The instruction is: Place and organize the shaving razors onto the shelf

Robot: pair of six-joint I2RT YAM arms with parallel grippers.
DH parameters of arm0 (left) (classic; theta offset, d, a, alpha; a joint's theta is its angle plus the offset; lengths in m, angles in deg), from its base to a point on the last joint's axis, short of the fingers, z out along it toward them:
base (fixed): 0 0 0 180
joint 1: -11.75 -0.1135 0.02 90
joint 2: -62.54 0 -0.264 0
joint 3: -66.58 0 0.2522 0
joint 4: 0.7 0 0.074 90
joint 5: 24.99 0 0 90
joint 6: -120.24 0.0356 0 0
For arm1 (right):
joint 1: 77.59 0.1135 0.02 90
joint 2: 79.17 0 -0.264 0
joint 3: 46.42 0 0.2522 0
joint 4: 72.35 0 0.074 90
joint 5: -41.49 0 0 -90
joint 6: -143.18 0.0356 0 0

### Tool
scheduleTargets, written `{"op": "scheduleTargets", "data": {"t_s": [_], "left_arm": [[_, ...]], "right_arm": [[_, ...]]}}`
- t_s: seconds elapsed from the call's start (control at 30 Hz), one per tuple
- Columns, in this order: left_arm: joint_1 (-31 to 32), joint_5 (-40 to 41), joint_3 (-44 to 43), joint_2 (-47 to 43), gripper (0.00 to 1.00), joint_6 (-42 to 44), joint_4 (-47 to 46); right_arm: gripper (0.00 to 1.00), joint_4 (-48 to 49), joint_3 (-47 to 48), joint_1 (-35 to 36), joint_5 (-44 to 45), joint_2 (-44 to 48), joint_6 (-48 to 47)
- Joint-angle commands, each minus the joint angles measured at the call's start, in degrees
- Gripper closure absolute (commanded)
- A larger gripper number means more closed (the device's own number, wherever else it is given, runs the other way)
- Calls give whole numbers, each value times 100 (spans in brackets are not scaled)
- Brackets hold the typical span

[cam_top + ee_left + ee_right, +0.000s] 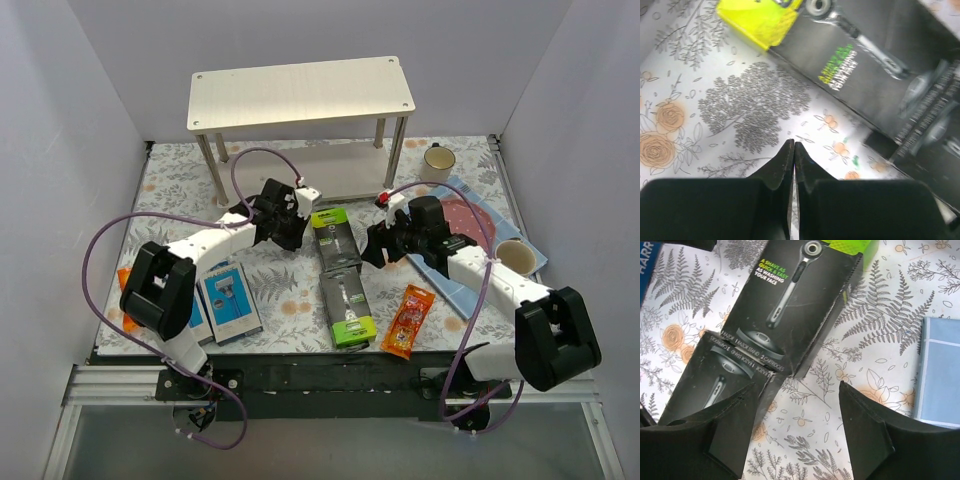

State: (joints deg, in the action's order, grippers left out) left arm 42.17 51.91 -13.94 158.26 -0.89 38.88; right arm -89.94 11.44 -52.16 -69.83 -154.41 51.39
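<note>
The shelf stands at the back with both tiers bare. Two black razor boxes with lime ends lie end to end mid-table, the far one and the near one. Two blue-and-white boxes lie at front left. One orange packet lies front right, and another is partly hidden by the left arm. My left gripper is shut and empty, just left of the far black box. My right gripper is open and empty, right of both black boxes.
A pink plate lies on a blue tiled mat at the right, under my right arm; the mat's edge shows in the right wrist view. Beige mugs stand at the back right and right.
</note>
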Motion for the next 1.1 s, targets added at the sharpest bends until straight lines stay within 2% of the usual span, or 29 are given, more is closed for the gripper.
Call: {"op": "scheduleTargets", "data": {"t_s": [0.0, 0.17, 0.37, 0.47, 0.7, 0.93, 1.07], "left_arm": [[52, 799, 146, 375, 100, 29, -665], [79, 1108, -442, 1219, 100, 11, -1017], [474, 810, -1732, 2134, 100, -15, -729], [711, 625, -2050, 2336, 100, -112, -536], [1168, 589, -2174, 2293, 100, -498, -420], [1186, 1064, -1867, 1845, 100, -411, -368], [1038, 1346, -1971, 1573, 100, -367, 17]], "right_arm": [[28, 331, 354, -100, 190, -236, 134], [28, 331, 556, -187, 84, -561, 134], [28, 322, 521, -407, 128, -588, 134], [28, 331, 442, -495, 154, -492, 134], [28, 278, 126, -574, 225, -193, 99], [28, 208, -138, -583, 155, -26, 125], [29, -3, -191, -583, -126, 150, 292]]}}
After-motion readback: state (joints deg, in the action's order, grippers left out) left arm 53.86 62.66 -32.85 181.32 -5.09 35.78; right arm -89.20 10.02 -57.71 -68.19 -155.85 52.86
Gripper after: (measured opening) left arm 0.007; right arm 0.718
